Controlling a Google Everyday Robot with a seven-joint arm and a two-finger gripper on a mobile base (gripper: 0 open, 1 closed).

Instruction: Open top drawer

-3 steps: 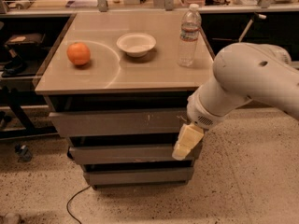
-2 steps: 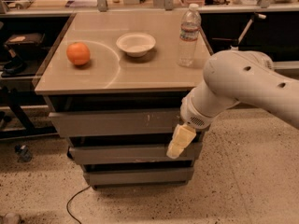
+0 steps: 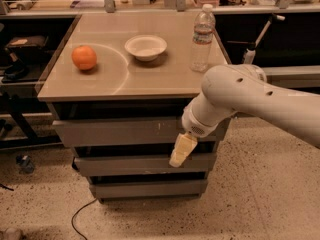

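Observation:
The top drawer (image 3: 120, 131) is the widest grey front of three, just under the tan cabinet top (image 3: 150, 76), with small white scratches right of centre. It looks shut; its inside is hidden. My gripper (image 3: 181, 151) hangs from the white arm (image 3: 250, 99) in front of the drawer stack, its yellowish fingers pointing down over the right part of the middle drawer (image 3: 130, 164), just below the top drawer's lower edge.
On the cabinet top stand an orange (image 3: 83, 57), a white bowl (image 3: 145, 47) and a water bottle (image 3: 202, 37). The bottom drawer (image 3: 150, 188) sits lowest. A black cable (image 3: 80, 214) lies on the speckled floor. Cluttered shelves stand behind and to the left.
The arm and gripper have shifted left and down across the drawer fronts. The drawers and tabletop objects have not moved.

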